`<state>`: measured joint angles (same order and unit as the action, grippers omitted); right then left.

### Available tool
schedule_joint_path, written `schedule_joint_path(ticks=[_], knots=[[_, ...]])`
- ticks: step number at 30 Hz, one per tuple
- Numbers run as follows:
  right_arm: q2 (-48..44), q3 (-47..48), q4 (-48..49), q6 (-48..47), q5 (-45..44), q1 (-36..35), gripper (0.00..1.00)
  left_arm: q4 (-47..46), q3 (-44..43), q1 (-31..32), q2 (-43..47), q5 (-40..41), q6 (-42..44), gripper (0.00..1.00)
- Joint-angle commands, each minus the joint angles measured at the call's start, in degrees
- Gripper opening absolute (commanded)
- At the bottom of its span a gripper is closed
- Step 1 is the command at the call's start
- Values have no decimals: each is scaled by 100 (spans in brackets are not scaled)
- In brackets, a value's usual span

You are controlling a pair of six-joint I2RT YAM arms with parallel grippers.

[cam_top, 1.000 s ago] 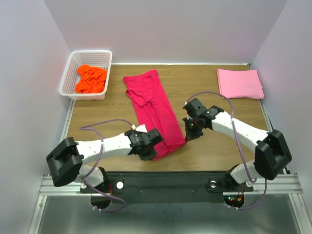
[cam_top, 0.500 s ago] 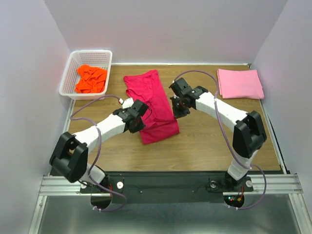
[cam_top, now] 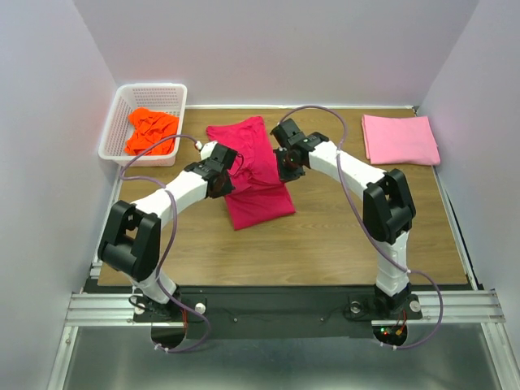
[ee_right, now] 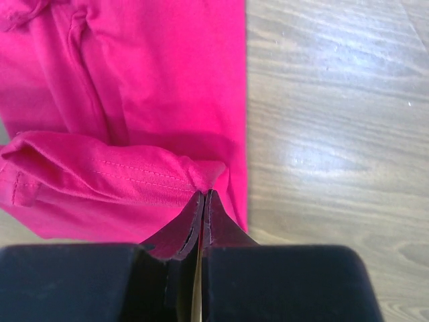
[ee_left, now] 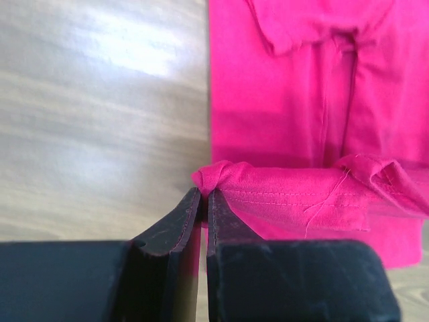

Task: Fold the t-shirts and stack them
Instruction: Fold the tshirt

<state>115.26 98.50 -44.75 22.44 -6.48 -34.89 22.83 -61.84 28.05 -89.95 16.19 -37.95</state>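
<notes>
While the left gripper (ee_left: 203,195) and right gripper (ee_right: 203,194) each pinched tight on a hem corner, the crimson-red soft cloth t-shirt (cam_top: 258,203) stretched near-to-far, its collar end lying beyond both.

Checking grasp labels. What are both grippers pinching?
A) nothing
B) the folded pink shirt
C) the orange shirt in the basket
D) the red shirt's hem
D: in the wrist views the left gripper and right gripper are each shut on the stitched hem of the red shirt.
</notes>
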Motion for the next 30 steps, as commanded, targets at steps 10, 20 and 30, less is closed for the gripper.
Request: schedule_joint_path(ticks=[10, 20, 30], knots=[[84, 618, 195, -2, -599, 123, 1, -288, -442, -230, -286, 52, 552, 0], [286, 688, 335, 6, -697, 150, 1, -420, -486, -257, -497, -1, 552, 0], [488, 662, 696, -82, -749, 158, 1, -507, -399, -327, -646, 113, 499, 0]])
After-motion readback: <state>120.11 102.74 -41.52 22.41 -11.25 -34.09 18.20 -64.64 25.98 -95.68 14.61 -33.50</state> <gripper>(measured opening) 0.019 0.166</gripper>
